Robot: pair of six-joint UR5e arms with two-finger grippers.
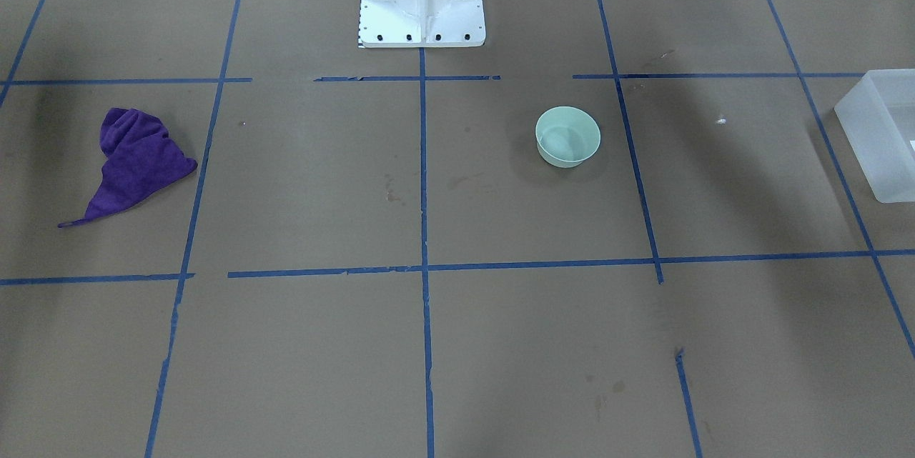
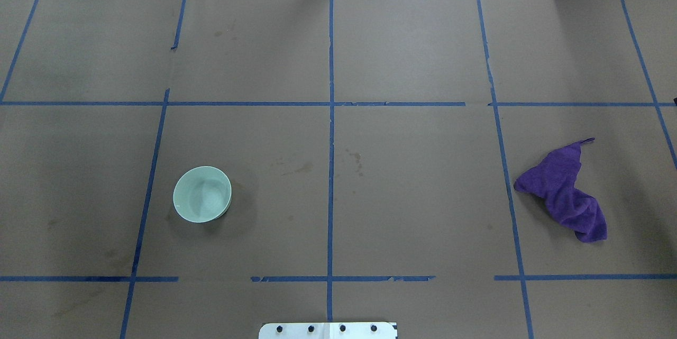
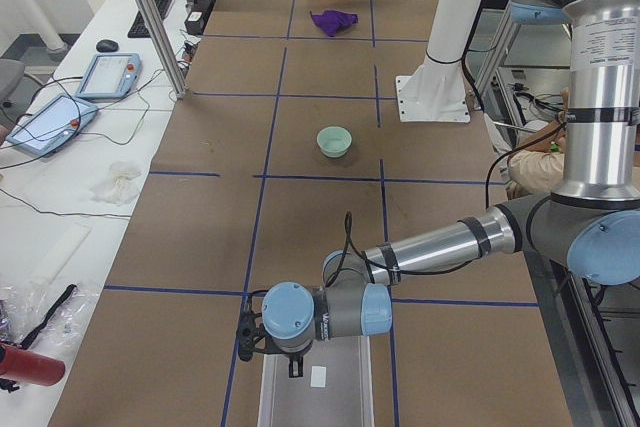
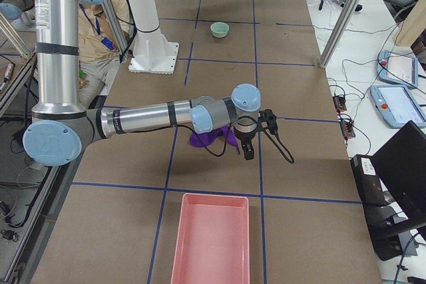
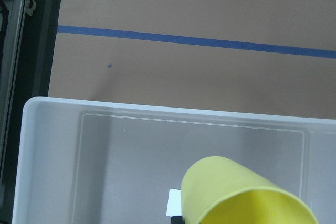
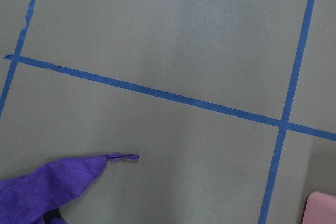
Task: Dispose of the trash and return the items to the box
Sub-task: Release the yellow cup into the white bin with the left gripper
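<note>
Over the box (image 3: 310, 392), at the left end of the surface (image 2: 412, 180), hung the left end effector (image 3: 268, 347). Only the side camera showed it, but it was nearly shut and holding something. Right under its wrist camera was the yellow cup (image 5: 247, 195). It was tipped over, mouth toward the camera, above the floor of the box. It was held, not lying there.

At the other end, the right end effector (image 4: 247, 151) pointed down close by the purple cloth (image 4: 210, 139). It was open and empty, though I could not tell how wide. A pink tray (image 4: 212, 237) lay near it.

Well apart from both, the green bowl (image 2: 202, 193) stood upright on the surface, on the robot's left side, between the box and the middle. It was not in the box yet, so I think it was the next thing to fetch.

The bowl looked light, stiff and smooth — plastic with a thin wall. It could slip or tip if pinched hard. The best hold, I think, was on the rim, with one finger inside and one outside, squeezed gently. The cup looked just as light and would roll on its side. The cloth looked soft and floppy — a raised fold would be the place to pinch it.
</note>
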